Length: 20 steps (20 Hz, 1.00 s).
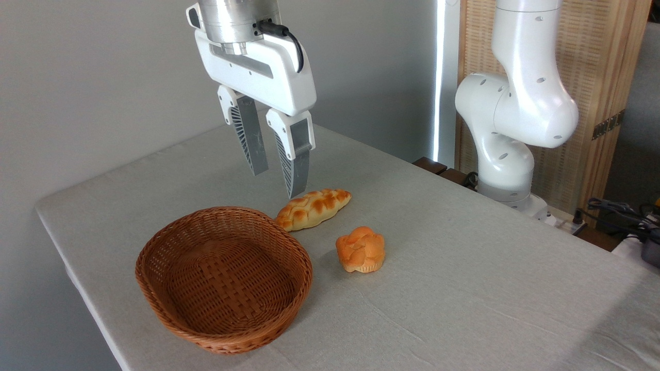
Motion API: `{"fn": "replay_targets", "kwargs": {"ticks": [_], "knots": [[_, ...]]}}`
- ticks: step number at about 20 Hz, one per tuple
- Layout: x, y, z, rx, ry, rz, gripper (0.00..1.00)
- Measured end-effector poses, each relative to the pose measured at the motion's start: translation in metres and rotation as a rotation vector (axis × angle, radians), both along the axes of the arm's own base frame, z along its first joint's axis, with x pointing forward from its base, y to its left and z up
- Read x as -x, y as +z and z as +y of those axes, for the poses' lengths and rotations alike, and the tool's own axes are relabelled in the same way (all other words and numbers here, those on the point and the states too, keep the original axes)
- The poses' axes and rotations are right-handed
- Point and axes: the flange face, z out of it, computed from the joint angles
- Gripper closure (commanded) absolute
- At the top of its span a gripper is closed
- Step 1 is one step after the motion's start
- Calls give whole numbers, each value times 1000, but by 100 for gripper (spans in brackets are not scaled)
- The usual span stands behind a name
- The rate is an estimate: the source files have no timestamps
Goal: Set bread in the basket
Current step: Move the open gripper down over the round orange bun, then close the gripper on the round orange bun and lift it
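Hanging above the table, the gripper gapes wide, holding nothing

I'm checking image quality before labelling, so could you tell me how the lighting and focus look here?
Fixed camera: soft, even light; the bun and basket are sharp and cast faint shadows; a bright overexposed strip runs down the background; no blur on the gripper.

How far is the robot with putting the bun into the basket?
Nothing looks done yet: the basket is empty and the bun sits on the table to its right. In hand: the gripper hangs open and empty above the braided loaf, not over the bun. Left: reach the bun, grasp it, carry it into the basket.
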Motion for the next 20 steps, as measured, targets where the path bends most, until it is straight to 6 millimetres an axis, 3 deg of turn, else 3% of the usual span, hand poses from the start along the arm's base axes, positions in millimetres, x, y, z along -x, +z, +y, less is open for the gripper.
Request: {"fn": "replay_targets", "kwargs": {"ticks": [8, 13, 16, 20], "knots": [[50, -55, -6, 5, -52, -2, 0], [81, -119, -9, -91, -122, 52, 0], [97, -148, -19, -102, -157, 97, 0], [109, -182, -23, -106, -174, 129, 13]]}}
